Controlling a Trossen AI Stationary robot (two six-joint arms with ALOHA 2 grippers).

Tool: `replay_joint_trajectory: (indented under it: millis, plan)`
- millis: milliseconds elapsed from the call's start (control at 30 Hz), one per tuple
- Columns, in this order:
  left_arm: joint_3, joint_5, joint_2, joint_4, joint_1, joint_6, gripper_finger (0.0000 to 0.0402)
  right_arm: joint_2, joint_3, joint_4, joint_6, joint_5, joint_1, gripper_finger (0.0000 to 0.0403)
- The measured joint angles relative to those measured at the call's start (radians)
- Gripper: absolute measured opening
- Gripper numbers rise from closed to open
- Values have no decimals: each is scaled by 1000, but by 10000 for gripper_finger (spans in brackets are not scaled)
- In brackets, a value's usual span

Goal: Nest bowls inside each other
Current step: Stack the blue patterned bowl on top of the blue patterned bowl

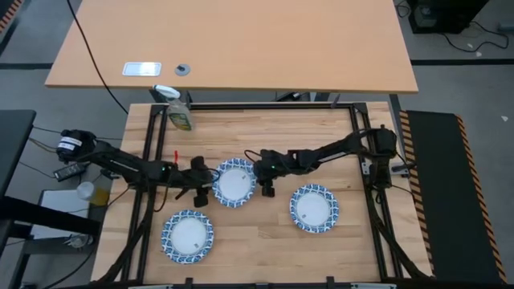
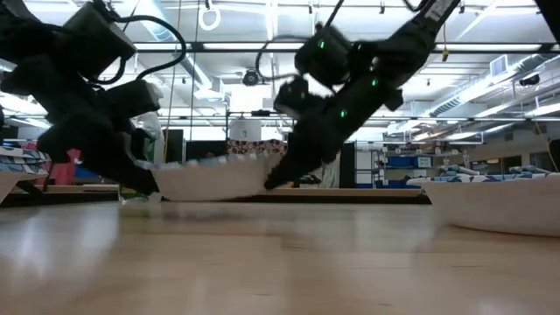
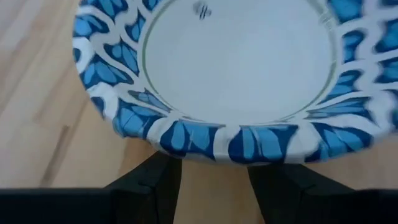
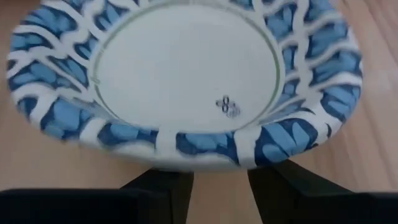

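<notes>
Two blue-rimmed white bowls sit upright on their bases on the wooden table: one to the right (image 1: 314, 208) and one at the near left (image 1: 188, 236). A third, the centre bowl, is lifted just off the table between my grippers. My left gripper (image 1: 205, 186) is open and slants down at the centre bowl's left rim (image 3: 211, 140). My right gripper (image 1: 261, 183) is open and slants down at that bowl's right rim (image 4: 199, 146). In the low view both sets of fingertips reach the bowl's wall (image 2: 214, 182), one from each side. My left gripper has its two fingers (image 3: 155, 180) just under the centre bowl's left rim, slanting down from the table's left. My right gripper has its fingers (image 4: 280, 183) just under the right rim, slanting down from the right.
A spray bottle (image 1: 178, 112) with a yellow-green label stands at the table's far left corner. Black frame rails (image 1: 353, 136) run along the table's sides. A second wooden desk (image 1: 241, 48) stands beyond the far edge. Bare wood lies between the bowls.
</notes>
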Motion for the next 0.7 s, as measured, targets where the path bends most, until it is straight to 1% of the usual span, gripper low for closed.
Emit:
replay_joint_trajectory:
  millis: [100, 167, 233, 367, 500, 633, 700]
  plan:
    - [26, 0, -28, -68, -37, -36, 181, -18, 0, 9, 19, 1, 33, 153]
    - [65, 0, -46, -115, -67, -61, 181, -17, 2, 5, 30, 1, 57, 153]
    - [109, 0, -77, -216, -100, -93, 181, -14, 18, 10, 42, 3, 80, 153]
    - [193, -1, -111, -375, -182, -168, 181, -13, 58, 15, 44, 49, 132, 153]
    - [259, 0, -112, -506, -281, -274, 181, -13, 115, 26, 51, 55, 178, 153]
    - [325, -34, -118, -603, -408, -408, 181, -14, 159, 20, 52, 79, 226, 153]
    - [349, -48, -116, -617, -478, -483, 181, -14, 174, 40, 52, 82, 249, 153]
